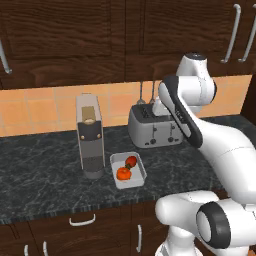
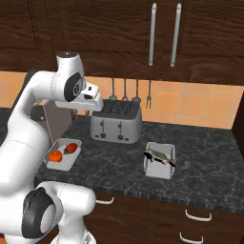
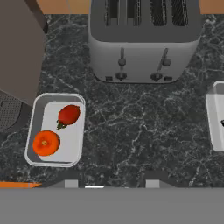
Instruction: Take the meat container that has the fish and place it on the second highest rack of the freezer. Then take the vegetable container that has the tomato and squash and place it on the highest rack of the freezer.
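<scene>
step: fetch fish [image 2: 159,156] tray [image 2: 159,167] first | gripper [image 3: 113,177]: we cannot tell its state, high above tabletop [image 3: 131,127] | we shift toward frame's right edge, descend onto tray rim

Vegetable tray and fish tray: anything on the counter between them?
Only bare dark counter lies between the vegetable tray and the fish tray in the right base view; the toaster stands behind that stretch, not in it.

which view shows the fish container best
The right base view: the fish container sits whole on the counter, right of the toaster, with the fish lying in it. The hand view catches just its left rim at the right edge, with only a dark sliver of the fish visible.
</scene>
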Controlling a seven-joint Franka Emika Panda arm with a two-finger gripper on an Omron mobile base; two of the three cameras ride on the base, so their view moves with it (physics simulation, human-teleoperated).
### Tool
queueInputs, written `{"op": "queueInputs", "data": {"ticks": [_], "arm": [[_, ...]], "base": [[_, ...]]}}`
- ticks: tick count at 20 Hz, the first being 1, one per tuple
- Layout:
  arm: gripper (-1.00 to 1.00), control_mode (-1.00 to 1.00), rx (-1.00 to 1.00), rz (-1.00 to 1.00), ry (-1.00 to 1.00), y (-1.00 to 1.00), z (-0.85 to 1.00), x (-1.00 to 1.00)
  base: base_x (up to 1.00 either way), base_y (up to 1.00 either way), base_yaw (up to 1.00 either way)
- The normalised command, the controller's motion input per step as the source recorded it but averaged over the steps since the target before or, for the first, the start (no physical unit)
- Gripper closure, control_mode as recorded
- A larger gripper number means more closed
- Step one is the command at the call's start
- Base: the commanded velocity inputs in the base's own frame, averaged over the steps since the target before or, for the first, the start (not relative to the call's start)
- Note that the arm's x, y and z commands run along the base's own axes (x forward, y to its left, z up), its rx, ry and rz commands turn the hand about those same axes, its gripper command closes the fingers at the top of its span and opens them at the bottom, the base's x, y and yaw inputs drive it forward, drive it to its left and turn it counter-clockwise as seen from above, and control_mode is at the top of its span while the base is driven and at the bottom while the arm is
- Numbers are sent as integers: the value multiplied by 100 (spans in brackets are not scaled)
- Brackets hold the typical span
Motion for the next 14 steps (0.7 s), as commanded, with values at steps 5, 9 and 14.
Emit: {"op": "queueInputs", "data": {"ticks": [5,9,14], "arm": [[-100,-100,4,-15,0,-36,-9,-66],[-100,-100,12,-47,6,-98,-39,-40],[-100,-100,13,-57,28,-100,-58,0]], "base": [[0,0,0],[0,0,0],[0,0,0]]}}
